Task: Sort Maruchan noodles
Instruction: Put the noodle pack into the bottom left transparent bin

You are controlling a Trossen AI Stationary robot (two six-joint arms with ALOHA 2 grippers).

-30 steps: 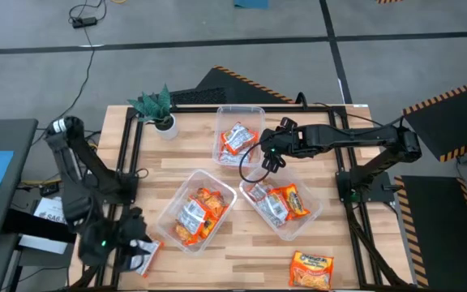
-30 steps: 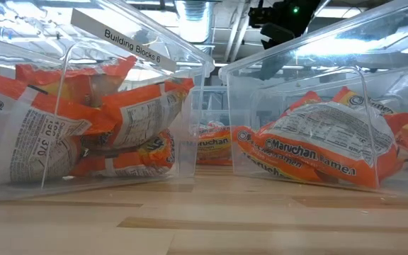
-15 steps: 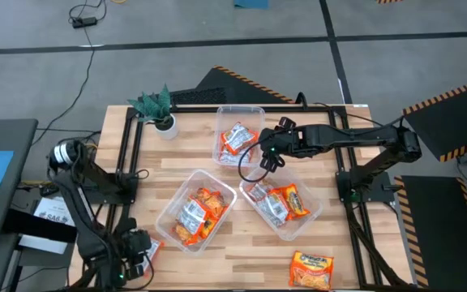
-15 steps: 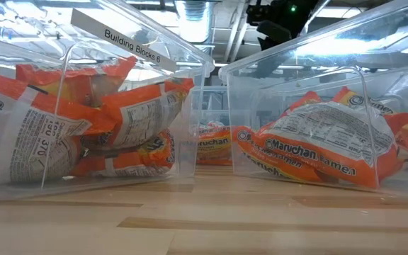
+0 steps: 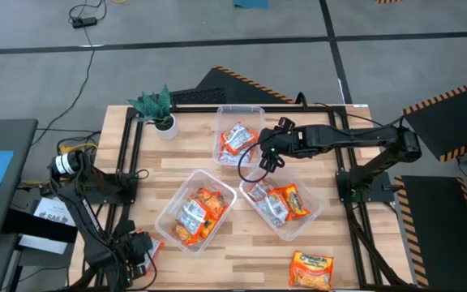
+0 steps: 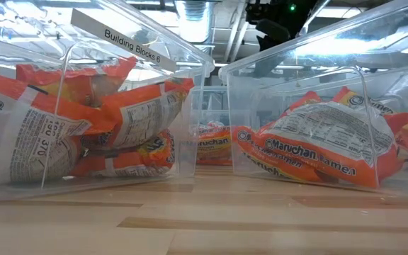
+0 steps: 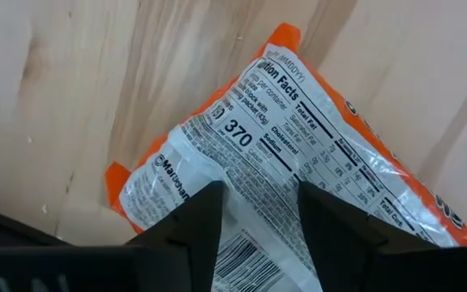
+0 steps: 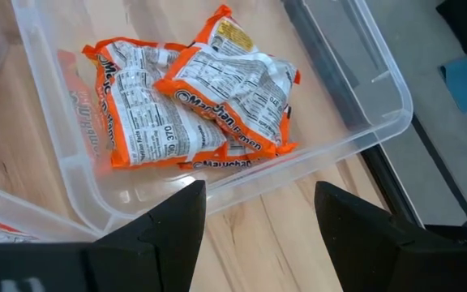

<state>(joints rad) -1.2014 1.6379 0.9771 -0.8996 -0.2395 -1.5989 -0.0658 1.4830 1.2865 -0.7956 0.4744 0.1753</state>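
Observation:
A Maruchan noodles packet (image 7: 298,138) lies flat on the wood at the table's near left corner (image 5: 152,246), its white printed back up. My left gripper (image 7: 258,203) points down right over it, open, one finger on each side of the packet's barcode end. My right gripper (image 5: 270,156) hangs open and empty above the near edge of the far tub (image 5: 254,113), which holds a few packets (image 8: 193,105). Two more clear tubs (image 5: 169,221) (image 5: 313,212) nearer the front hold packets. One orange packet (image 5: 310,269) lies loose at the near right. My left gripper comes at the packet from above, its fingers (image 7: 205,223) over the white back near the barcode end (image 7: 254,235). Whether the tips touch the wrapper I cannot tell.
A small potted green plant (image 5: 159,109) stands at the far left corner. Bare wood (image 5: 193,166) lies between the tubs. In the low view the two near tubs (image 6: 83,106) (image 6: 331,127) fill the picture, with my right gripper (image 6: 271,21) dark above them.
My left gripper has come down onto the loose packet at the near left corner and tipped from a slant to nearly straight down. The packet has stayed where it lay. My right arm has kept still.

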